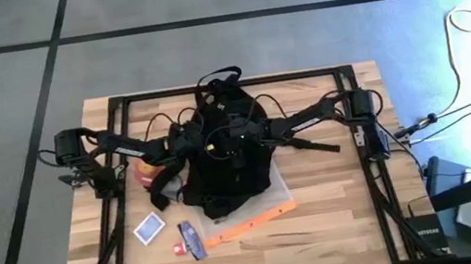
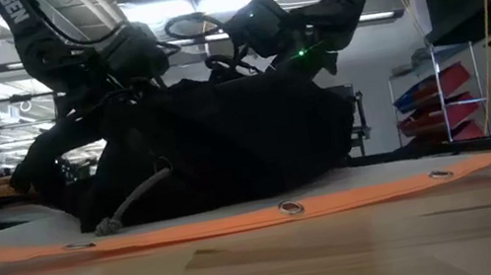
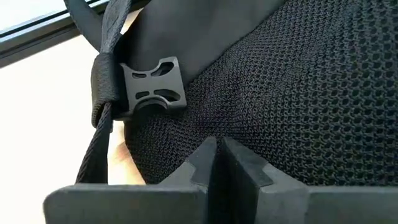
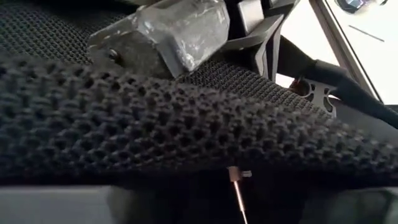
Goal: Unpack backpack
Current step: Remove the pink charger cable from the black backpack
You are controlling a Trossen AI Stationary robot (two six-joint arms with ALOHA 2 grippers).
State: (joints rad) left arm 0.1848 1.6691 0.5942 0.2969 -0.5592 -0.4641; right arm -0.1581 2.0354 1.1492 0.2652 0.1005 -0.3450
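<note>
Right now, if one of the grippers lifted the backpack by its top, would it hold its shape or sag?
The backpack would probably sag: it already lies slumped on the table. Its mesh panel looks soft. Loose straps and a buckle would likely dangle. Its weight cannot be judged.

The backpack is black, with a honeycomb mesh weave on its padded panel, and its strap buckle is dark grey. It rests on a grey sheet with an orange border, on a pale wood-grain counter. Near the counter's front-left corner lie a blue-and-white card and a small red piece.
</note>
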